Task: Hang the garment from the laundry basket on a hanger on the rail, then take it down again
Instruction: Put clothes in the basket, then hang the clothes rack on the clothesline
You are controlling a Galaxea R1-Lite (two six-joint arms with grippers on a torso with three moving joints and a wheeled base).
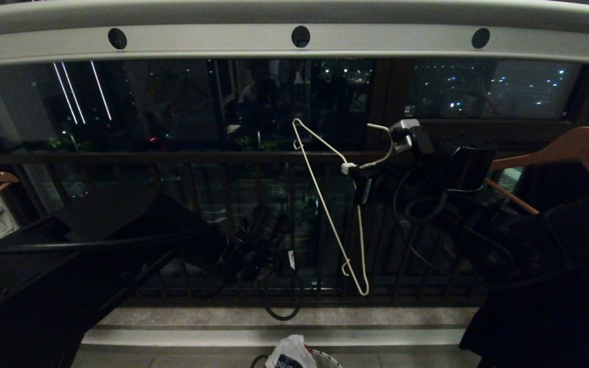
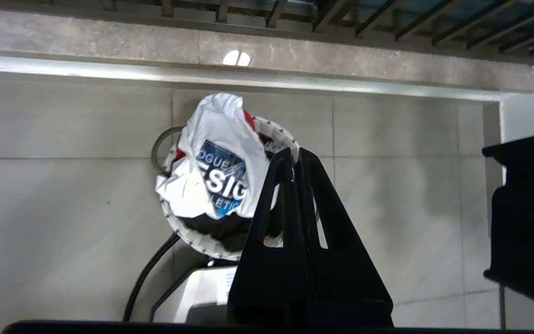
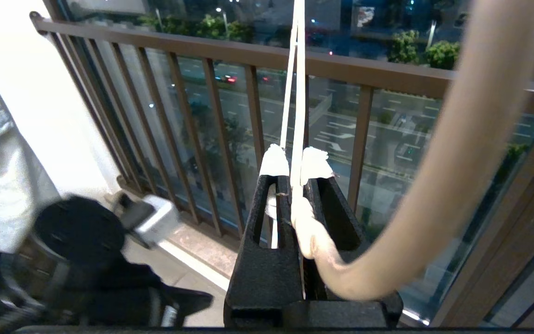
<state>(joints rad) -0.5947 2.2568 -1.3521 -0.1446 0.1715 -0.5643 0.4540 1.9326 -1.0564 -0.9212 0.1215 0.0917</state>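
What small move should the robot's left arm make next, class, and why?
Probably raise the left gripper and keep it shut: its fingers are shut on nothing above the laundry basket, where the garment lies, while the right gripper already holds the hanger.

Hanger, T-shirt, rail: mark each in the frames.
hanger (image 1: 325, 204): head view, on its long wire arm.
T-shirt (image 2: 216, 139): left wrist view, on the white cloth above the blue print.
rail (image 1: 386, 43): head view, on the bar's face between two holes.
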